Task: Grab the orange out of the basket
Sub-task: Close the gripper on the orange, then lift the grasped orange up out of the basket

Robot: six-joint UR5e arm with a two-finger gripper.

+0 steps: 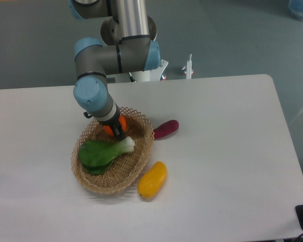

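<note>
- The hand (pixel 116 129) sits left of the frame's centre, reaching down into the upper part of the basket (pixel 140 160), with its dark fingers at the orange (pixel 122 121).
- The fingers seem to be around the orange, but the wrist covers most of it, so I cannot tell whether the hand is clenched on the fruit or merely beside it.
- The orange lies inside the basket near its upper rim; only slivers of bright orange show on either side of the hand.
- Whether the orange rests on the wicker or is lifted off it cannot be told from this view.
- The arm (pixel 96 96) rises from the hand toward the top of the frame, with a grey wrist, light-blue joint caps and a silver tube above.
- Just below the hand, a leafy green (pixel 98 153) lies in the basket, its pale stalk end pointing up and right, close to the fingers.
- The basket is an oval of tan wicker, left of centre on the white tabletop (pixel 222 151).
- An eggplant (pixel 165 129) lies on the tabletop just beside the basket's upper right rim.
- A mango (pixel 152 179) lies on the tabletop at the basket's lower right edge, close to the rim.
</note>
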